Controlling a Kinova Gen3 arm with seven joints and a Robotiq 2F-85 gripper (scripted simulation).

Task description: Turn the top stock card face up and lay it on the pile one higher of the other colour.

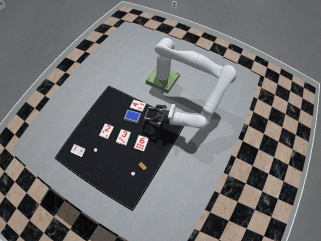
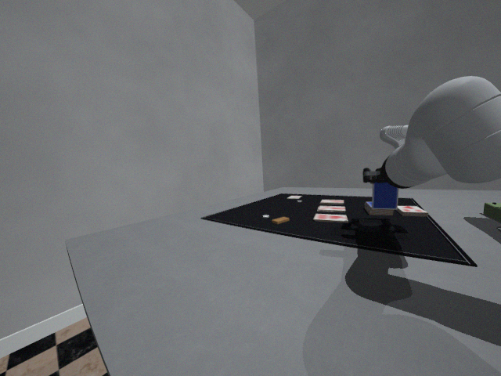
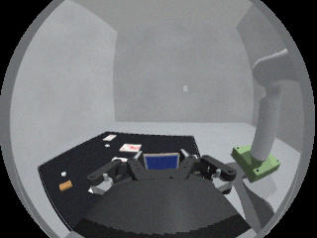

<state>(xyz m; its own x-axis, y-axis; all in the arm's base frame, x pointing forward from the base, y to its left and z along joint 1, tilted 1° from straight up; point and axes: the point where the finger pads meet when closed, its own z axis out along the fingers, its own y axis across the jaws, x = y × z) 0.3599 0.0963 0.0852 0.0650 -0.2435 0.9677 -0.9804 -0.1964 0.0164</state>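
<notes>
Four face-up piles of white plywood cards with red numbers lie on the black square mat [image 1: 103,168] that covers part of the grey bench [image 1: 207,181]. The red 4 pile [image 1: 137,105] sits nearest the green base plate [image 1: 165,87]. The red 2 pile [image 1: 106,130], the red 3 pile [image 1: 123,136] and the red 6 pile [image 1: 141,142] form a row further out. The blue-backed face-down stock [image 1: 132,116] lies between the 4 pile and that row, just beside the 4 pile.

The white jointed arm [image 1: 191,58] reaches out low over the mat, its forearm near level. The black two-finger gripper [image 1: 151,117] points toward the stock from the arm's side and is clamped on a blue-backed plywood card [image 2: 385,195]. The card stands on edge, upright or nearly so, its blue back toward the exterior camera and toward the wrist camera. Its face is not visible in any view.

From the top, the card hangs just beside the stock, on the edge nearest the arm and over the mat. From the exterior, its lower edge lines up with the top of the stock, and I cannot tell whether they touch.

Elsewhere on the mat lie a small white reference card [image 1: 77,150] at the far corner, two small white discs [image 1: 95,149] and [image 1: 133,173], and a small tan wooden block [image 1: 142,165], all well apart from the piles.
</notes>
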